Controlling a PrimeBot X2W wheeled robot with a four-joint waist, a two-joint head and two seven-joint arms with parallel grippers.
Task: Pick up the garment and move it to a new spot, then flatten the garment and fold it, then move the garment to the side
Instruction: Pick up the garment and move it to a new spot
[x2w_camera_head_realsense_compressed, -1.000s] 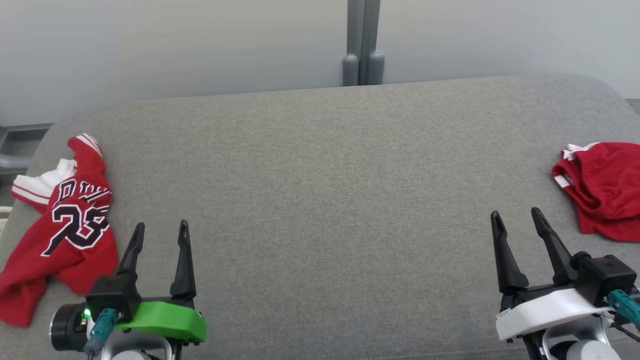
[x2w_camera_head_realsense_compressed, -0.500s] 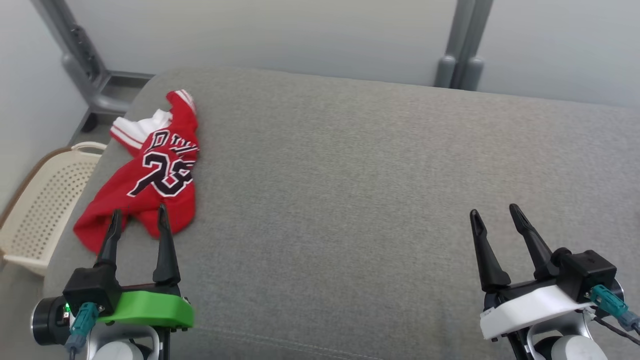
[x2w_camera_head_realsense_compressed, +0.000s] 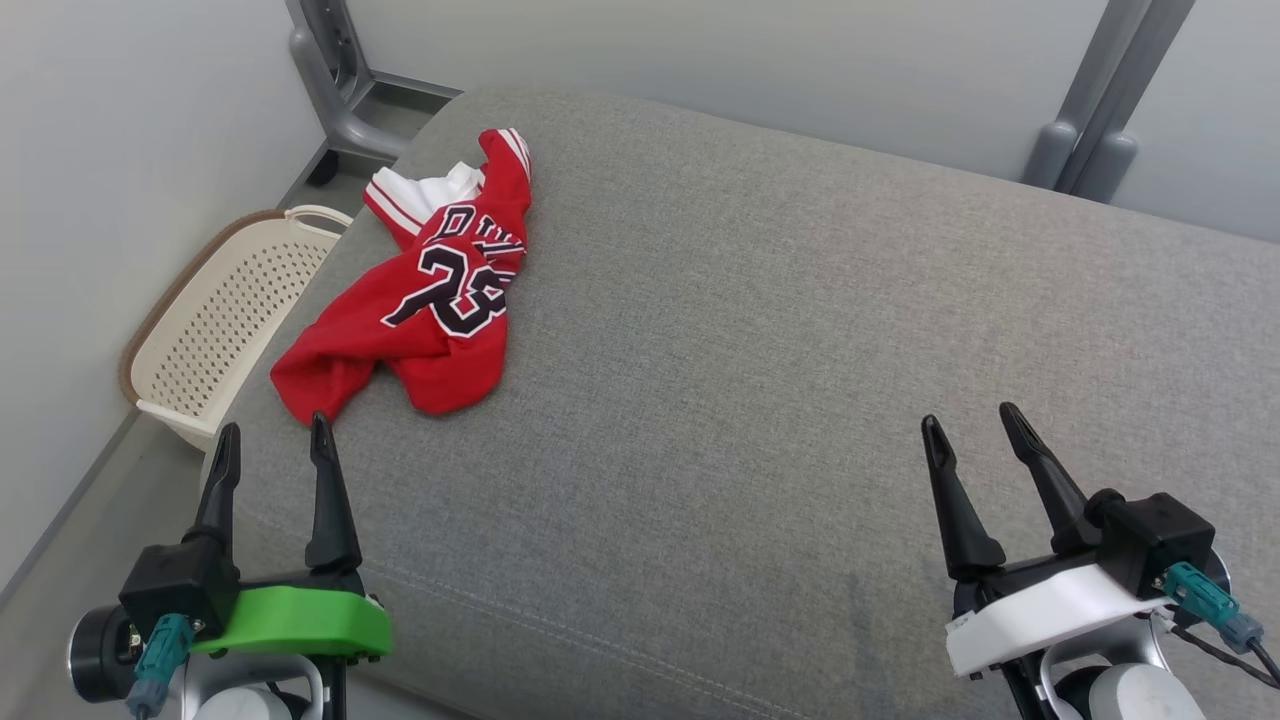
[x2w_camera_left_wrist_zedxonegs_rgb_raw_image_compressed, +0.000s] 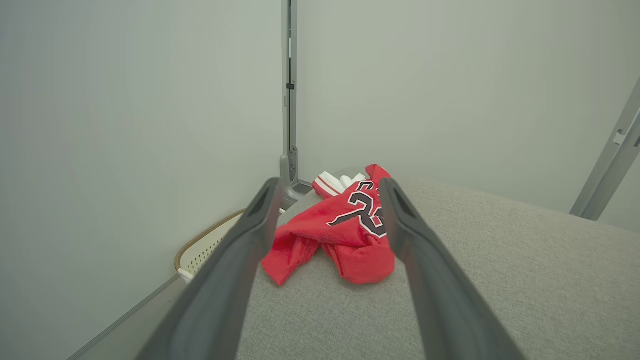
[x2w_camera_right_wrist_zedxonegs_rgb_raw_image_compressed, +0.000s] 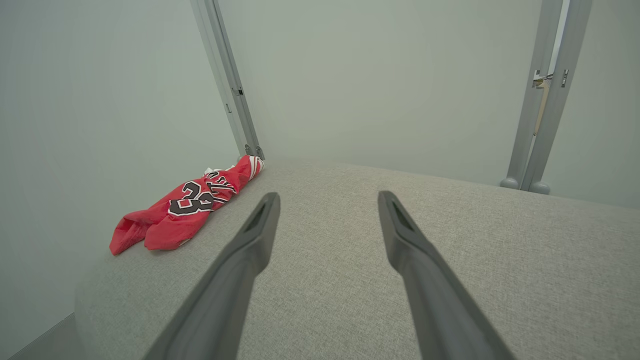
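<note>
Crumpled red jersey (x2w_camera_head_realsense_compressed: 425, 310) is lying just ahead of the left gripper (x2w_camera_head_realsense_compressed: 272, 432) on the grey cushion (x2w_camera_head_realsense_compressed: 760, 360), well apart from the right gripper (x2w_camera_head_realsense_compressed: 968, 416). Both grippers are being held spread wide and empty, the left likely being lined up for the pick. A basket (x2w_camera_head_realsense_compressed: 215, 330) is sitting ahead-left of it, off the cushion.

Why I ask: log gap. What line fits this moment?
red jersey: crumpled on cushion, untouched | left end effector: open, empty | right end effector: open, empty
</note>
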